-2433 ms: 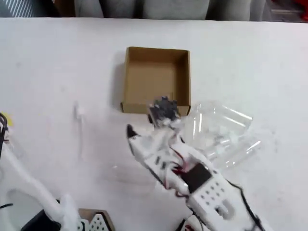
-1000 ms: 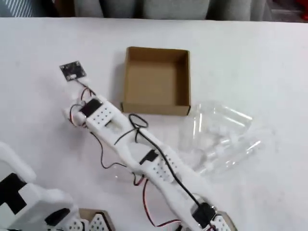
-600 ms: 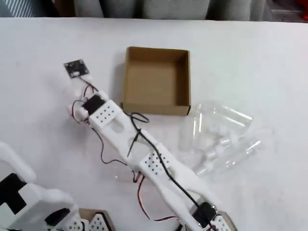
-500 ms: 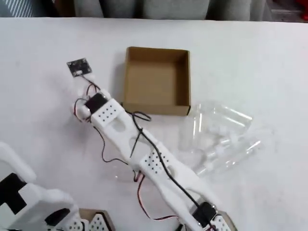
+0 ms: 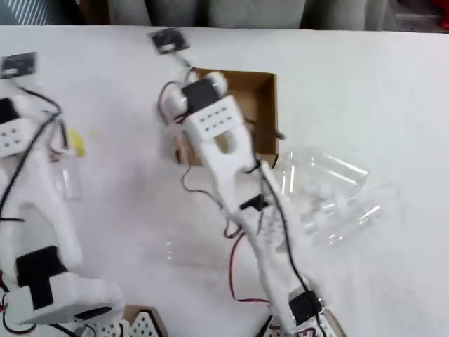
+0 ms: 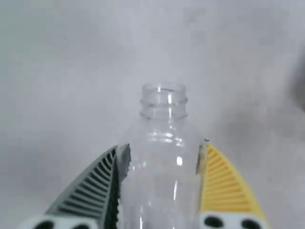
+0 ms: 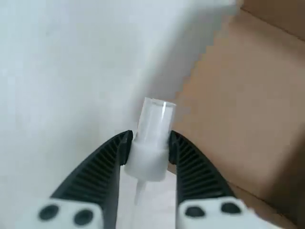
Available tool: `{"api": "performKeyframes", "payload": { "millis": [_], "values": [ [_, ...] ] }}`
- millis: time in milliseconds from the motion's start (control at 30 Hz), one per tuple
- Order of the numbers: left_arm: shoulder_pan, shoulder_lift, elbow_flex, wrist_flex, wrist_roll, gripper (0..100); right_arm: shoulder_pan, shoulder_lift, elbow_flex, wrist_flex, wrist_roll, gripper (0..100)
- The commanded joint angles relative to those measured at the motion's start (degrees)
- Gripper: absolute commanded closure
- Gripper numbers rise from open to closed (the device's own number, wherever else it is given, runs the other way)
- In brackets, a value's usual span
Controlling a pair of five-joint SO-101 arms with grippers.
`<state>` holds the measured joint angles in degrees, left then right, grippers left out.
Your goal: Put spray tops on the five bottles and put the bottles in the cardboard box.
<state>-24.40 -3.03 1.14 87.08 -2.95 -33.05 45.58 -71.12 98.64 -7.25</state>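
A clear open-necked bottle (image 6: 163, 124) is held in my left gripper (image 6: 162, 160), shut on its shoulders between the grey finger and the yellow finger (image 6: 221, 183). In the high view this arm stands at the table's left, yellow finger (image 5: 76, 144) showing. My right gripper (image 7: 148, 143) is shut on a white spray top (image 7: 151, 148) with a clear cap, hanging above the table beside the cardboard box (image 7: 243, 100). In the high view the right arm (image 5: 214, 130) stretches over the left wall of the box (image 5: 259, 105).
Several clear bottles lie in a heap (image 5: 323, 196) on the white table, right of the box. The right arm's base (image 5: 302, 309) and cables run along the front middle. The left arm's base (image 5: 49, 288) fills the front left corner.
The right arm swung from the table left of the box up to the box's left wall, carrying the spray top. The left arm rose into view at the left with a bottle.
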Motion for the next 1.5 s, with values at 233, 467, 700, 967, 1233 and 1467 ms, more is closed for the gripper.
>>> {"api": "performKeyframes", "payload": {
  "millis": [233,467,700,967,1233,1467],
  "values": [
    [21.85,-15.69,21.71,-15.56,7.21,98,18.42,-41.45,43.34,2.77,13.71,98.4],
    [29.05,-24.4,39.12,-29.36,7.21,98,46.73,-56.48,59.08,1.19,32.09,98.4],
    [29.85,-28.44,49.41,-39.65,7.21,98,72.57,-54.99,71.3,-13.14,48.53,98.4],
    [29.76,-28.35,53.8,-46.77,7.21,98,86.02,-39.25,76.75,-32.75,57.32,98.4],
    [29.76,-28.35,53.89,-47.38,7.21,98,85.32,-28.0,76.66,-40.57,61.45,84.0],
    [29.76,-28.35,53.98,-47.38,7.21,98,84.09,-27.65,74.11,-39.08,61.19,77.9]
  ]
}}
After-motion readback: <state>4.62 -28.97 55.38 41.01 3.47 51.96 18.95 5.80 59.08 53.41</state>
